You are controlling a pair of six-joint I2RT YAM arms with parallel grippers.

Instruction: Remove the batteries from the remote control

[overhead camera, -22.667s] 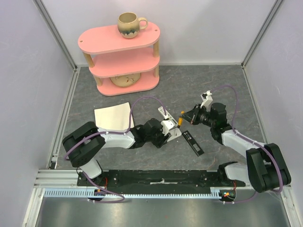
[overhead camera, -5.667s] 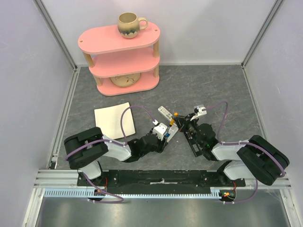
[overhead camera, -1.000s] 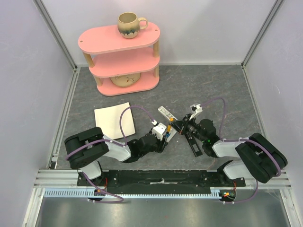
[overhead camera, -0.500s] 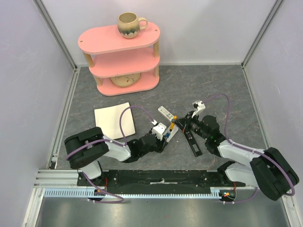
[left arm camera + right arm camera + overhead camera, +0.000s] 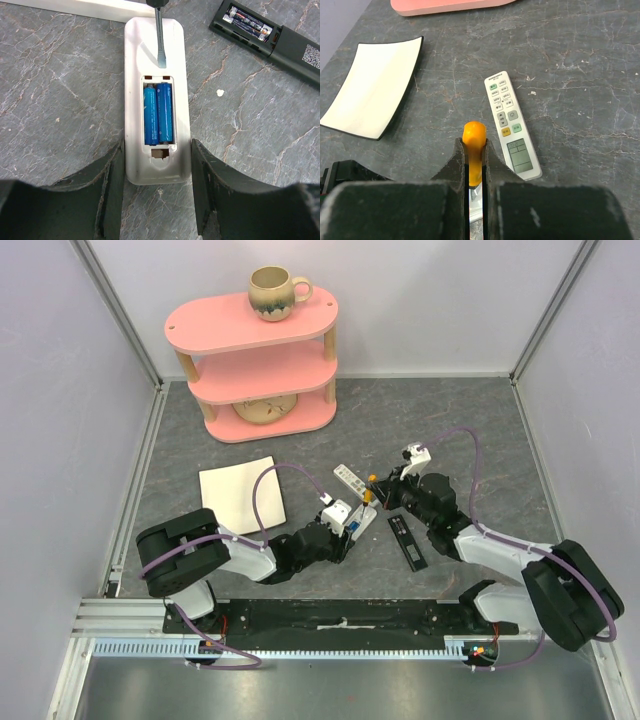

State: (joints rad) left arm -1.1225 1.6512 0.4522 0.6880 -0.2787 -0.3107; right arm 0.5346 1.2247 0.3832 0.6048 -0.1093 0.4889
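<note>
The right arm has just shifted a little. Half a second ago it hung over the long black remote (image 5: 407,540). Now that one shows from end to end on the surface (image 5: 60,90).

The right gripper (image 5: 474,155) is squeezed tight on the orange screwdriver (image 5: 473,135). The flat tip of the tool now sits over the back of the white remote (image 5: 175,50), just above the open battery slot. I cannot tell if the tip touches the plastic or hangs just over it.

The left gripper (image 5: 157,145) hugs the near end of the white remote, one finger on each side, and seems to hold it steady. The remote lies face down on the surface. The batteries (image 5: 158,114) are two blue ones, side by side, and both are inside the slot.

So the slot is open, but nothing is out yet. I think the next job is to dig the tip under one battery and pop it up.

About twenty seconds ago the two arms were further apart, and the screwdriver was already close to the white remote. Another white remote (image 5: 512,131) lies face up nearby.
</note>
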